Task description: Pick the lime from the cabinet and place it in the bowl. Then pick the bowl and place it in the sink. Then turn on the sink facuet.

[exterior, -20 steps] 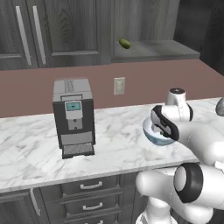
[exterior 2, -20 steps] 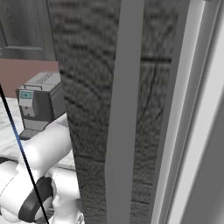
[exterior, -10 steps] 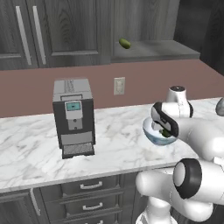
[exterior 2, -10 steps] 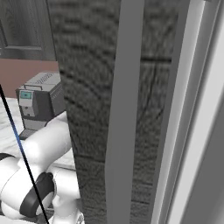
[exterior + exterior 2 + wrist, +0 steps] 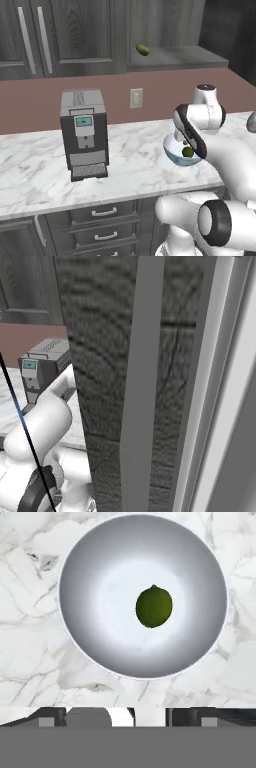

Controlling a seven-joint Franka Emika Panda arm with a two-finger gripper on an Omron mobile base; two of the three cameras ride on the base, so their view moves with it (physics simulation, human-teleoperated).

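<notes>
The lime (image 5: pixel 154 606) lies loose inside the bowl (image 5: pixel 90 577), right of its centre. The bowl, white inside, stands on the marble counter. My gripper (image 5: pixel 125 718) hovers straight above it, open, with its dark fingertips (image 5: pixel 50 717) wide apart and nothing between them. From the left base view the bowl (image 5: pixel 175 150) sits near the counter's front right, the lime (image 5: pixel 188 152) in it, partly behind my forearm. The cabinet (image 5: pixel 75 30) hangs above the counter. Its open door (image 5: pixel 100 356) with a silver bar handle (image 5: pixel 140 381) stands close in the right base view. The sink and faucet are out of view.
A grey coffee machine (image 5: pixel 84 134) stands on the counter (image 5: pixel 40 175) left of the bowl. A yellow-green oval fruit (image 5: pixel 143 49) lies on the open cabinet shelf. A wall outlet (image 5: pixel 136 98) is behind the bowl. Drawers (image 5: pixel 105 212) run below the counter.
The fingers have spread wider apart and the hand has risen a little above the bowl. The lime now rests free in the bowl.
</notes>
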